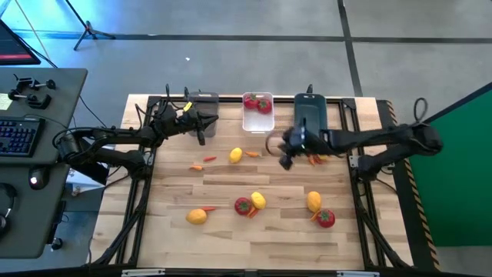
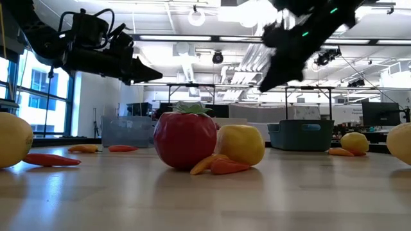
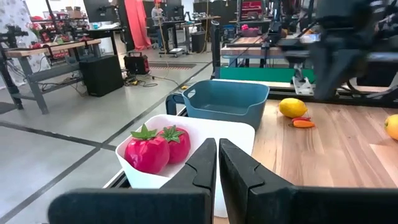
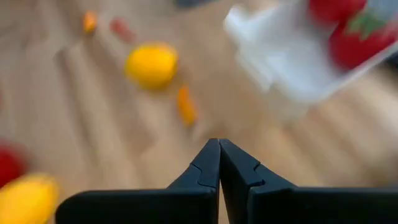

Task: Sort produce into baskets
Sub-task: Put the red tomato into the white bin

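Observation:
Three baskets stand along the far edge: a smoky grey one (image 1: 203,102), a white one (image 1: 257,115) holding two tomatoes (image 3: 157,149), and a dark teal one (image 1: 310,110). Lemons (image 1: 236,155), tomatoes (image 1: 243,205) and small orange carrot pieces (image 1: 209,159) lie loose on the table. My left gripper (image 1: 201,131) hovers shut and empty near the grey basket, pointing toward the white one (image 3: 186,134). My right gripper (image 1: 285,159) hovers shut and empty in front of the teal basket; its wrist view looks down on a lemon (image 4: 151,64) and a carrot piece (image 4: 185,104).
More produce lies toward the near edge: a mango (image 1: 197,217), a lemon (image 1: 258,200) beside the tomato, a mango (image 1: 314,201) and a tomato (image 1: 326,218). Carrot pieces (image 1: 318,159) lie by my right gripper. A desk with a keyboard (image 1: 19,137) stands left of the table.

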You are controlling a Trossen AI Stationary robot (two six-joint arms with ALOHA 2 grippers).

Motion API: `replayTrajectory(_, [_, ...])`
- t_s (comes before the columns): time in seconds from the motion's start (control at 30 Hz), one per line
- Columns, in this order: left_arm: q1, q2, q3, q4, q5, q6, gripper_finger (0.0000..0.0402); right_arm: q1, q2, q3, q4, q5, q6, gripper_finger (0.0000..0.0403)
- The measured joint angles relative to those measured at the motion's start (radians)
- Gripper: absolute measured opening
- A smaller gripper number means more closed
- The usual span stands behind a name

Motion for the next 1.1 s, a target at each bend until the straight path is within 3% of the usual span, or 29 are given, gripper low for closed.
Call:
replayTrajectory(0.17, [0.000,0.000,0.000,-0.001,0.000,0.013,0.0005,0.160,-0.084,0.000,-0.249,-0.043,0.266,0.0000])
replayTrajectory(0.37, [0.000,0.000,0.000,0.000,0.000,0.041,0.0005,0.375,-0.098,0.000,-0.397,-0.107,0.570,0.0021])
replayTrajectory(0.47, [0.000,0.000,0.000,-0.001,0.000,0.041,0.0005,0.468,-0.098,0.000,-0.417,-0.142,0.735,0.0061])
replayTrajectory(0.7, [0.000,0.000,0.000,0.000,0.000,0.035,0.0005,0.637,-0.084,0.000,-0.425,-0.206,1.027,0.0196])
replayTrajectory(0.87, [0.000,0.000,0.001,0.000,0.000,0.036,0.0005,0.691,-0.039,0.005,-0.437,-0.299,1.132,0.0249])
replayTrajectory(1.1, [0.000,0.000,0.001,0.000,0.000,0.038,0.0005,0.703,0.112,0.178,-0.712,-0.359,1.084,0.0255])
